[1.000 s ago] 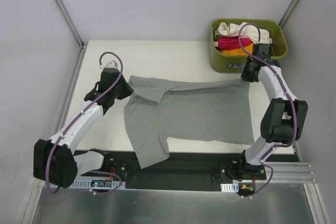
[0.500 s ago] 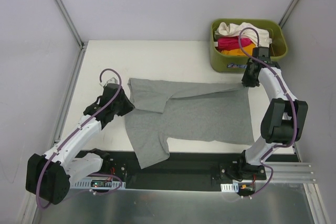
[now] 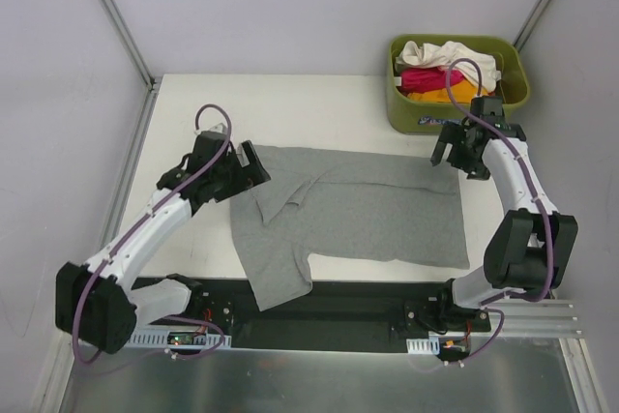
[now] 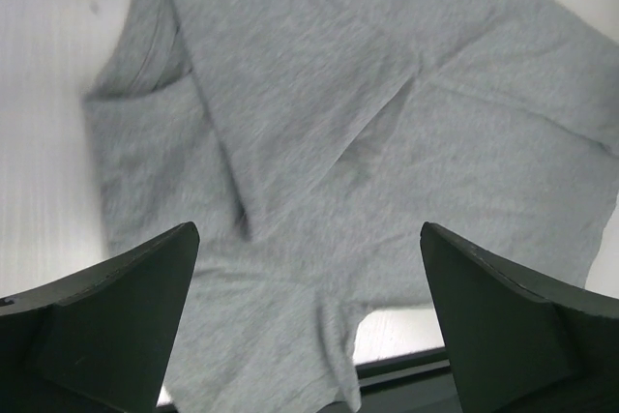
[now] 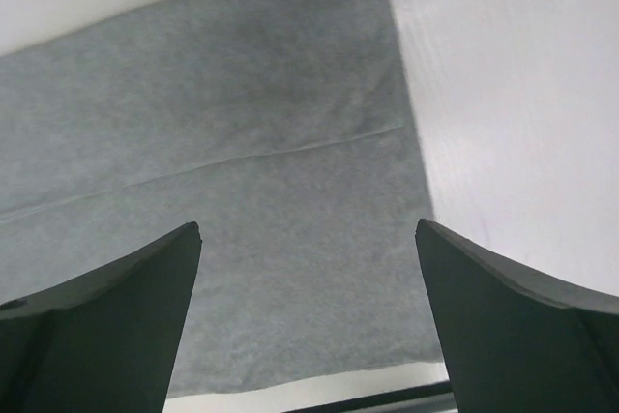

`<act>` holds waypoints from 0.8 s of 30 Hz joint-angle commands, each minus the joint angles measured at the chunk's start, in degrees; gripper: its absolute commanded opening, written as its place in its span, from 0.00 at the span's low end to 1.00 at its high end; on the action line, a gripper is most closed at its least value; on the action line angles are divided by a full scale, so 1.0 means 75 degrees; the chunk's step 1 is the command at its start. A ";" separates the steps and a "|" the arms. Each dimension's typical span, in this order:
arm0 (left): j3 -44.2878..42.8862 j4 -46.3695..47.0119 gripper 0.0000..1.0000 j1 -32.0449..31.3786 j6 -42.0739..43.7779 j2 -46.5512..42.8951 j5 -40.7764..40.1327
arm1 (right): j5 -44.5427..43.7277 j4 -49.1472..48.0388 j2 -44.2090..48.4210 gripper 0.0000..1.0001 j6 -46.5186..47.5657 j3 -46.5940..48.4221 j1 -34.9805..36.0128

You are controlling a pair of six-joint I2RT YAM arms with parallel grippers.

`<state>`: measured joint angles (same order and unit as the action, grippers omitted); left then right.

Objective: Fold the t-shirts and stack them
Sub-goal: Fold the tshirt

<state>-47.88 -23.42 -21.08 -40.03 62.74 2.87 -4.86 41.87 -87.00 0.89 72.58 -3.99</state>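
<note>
A mid-grey t-shirt (image 3: 368, 210) lies spread on the white table, with one sleeve hanging over the near edge and a fold by its left shoulder. My left gripper (image 3: 253, 171) hovers open over that left shoulder. The left wrist view shows the grey cloth (image 4: 319, 94) below the wide jaws of the left gripper (image 4: 308, 229), with nothing held. My right gripper (image 3: 445, 155) stands open over the shirt's far right corner. In the right wrist view, flat cloth (image 5: 242, 142) lies under the empty right gripper (image 5: 308, 227). Cream (image 3: 440, 53), magenta (image 3: 426, 77) and orange (image 3: 435, 96) t-shirts are piled in the bin.
The olive-green bin (image 3: 406, 115) stands at the table's far right corner, just behind the right gripper. A black rail (image 3: 338, 321) runs along the near edge under the hanging sleeve. Bare white table (image 3: 290, 108) lies beyond the shirt, with walls close on both sides.
Both grippers have gone from shut to open and let go of the grey shirt's far corners. The left gripper has shifted slightly toward the near edge over the shirt, and the cloth now lies slack.
</note>
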 commanded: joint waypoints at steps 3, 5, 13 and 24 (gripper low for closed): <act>-0.1885 0.0533 0.99 -0.0072 0.0603 0.2635 0.0917 | 0.1879 -0.0800 -0.0456 0.97 -0.0095 -0.0337 0.0191; -0.2274 0.0603 0.99 -0.0025 0.0685 0.3582 0.1222 | 0.1855 -0.0929 -0.0703 0.97 -0.0303 -0.0349 0.0215; -0.3401 0.0650 0.99 0.0794 0.0872 0.5824 0.1668 | 0.1645 -0.1199 -0.2237 0.97 -0.0388 0.0037 0.0262; -0.4467 0.0603 0.99 0.1439 0.1422 0.6624 0.1118 | 0.1563 -0.0978 -0.3142 0.97 -0.0165 0.1233 0.0309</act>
<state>-77.69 -18.31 -10.96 -33.36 112.42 15.33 6.90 34.41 -110.48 -1.32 78.13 -2.11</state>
